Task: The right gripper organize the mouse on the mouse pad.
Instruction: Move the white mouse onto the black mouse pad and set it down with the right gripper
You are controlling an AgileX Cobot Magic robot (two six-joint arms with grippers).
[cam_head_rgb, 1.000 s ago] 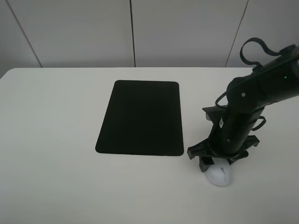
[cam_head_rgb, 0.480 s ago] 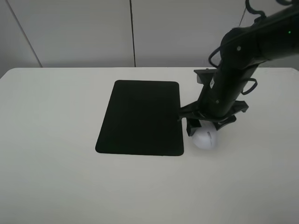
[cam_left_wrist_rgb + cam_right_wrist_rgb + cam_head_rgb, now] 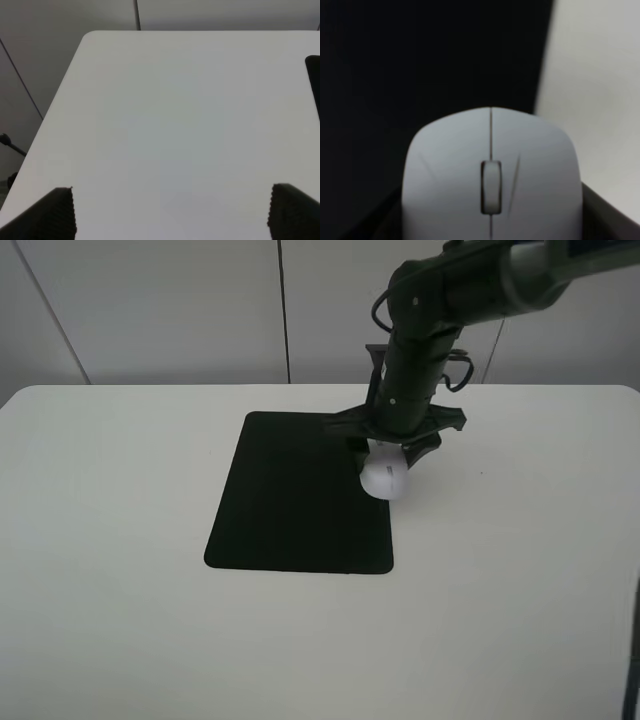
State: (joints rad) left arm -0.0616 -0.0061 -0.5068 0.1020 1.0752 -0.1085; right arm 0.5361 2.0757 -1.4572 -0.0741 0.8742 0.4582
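Exterior high view: the right gripper (image 3: 386,452) is closed around the mouse (image 3: 384,478), which hangs over the mouse pad (image 3: 290,500) at its 2 o'clock edge; contact with the pad cannot be told. The left gripper (image 3: 170,215) is spread wide above the white table (image 3: 175,110).

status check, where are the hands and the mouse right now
Right hand shut on the mouse. Mouse at right edge of the mouse pad, not released. Left hand open over table. Nothing in the way.

White table (image 3: 120,640) with rounded corners, pale grey panelled wall (image 3: 150,310) behind.
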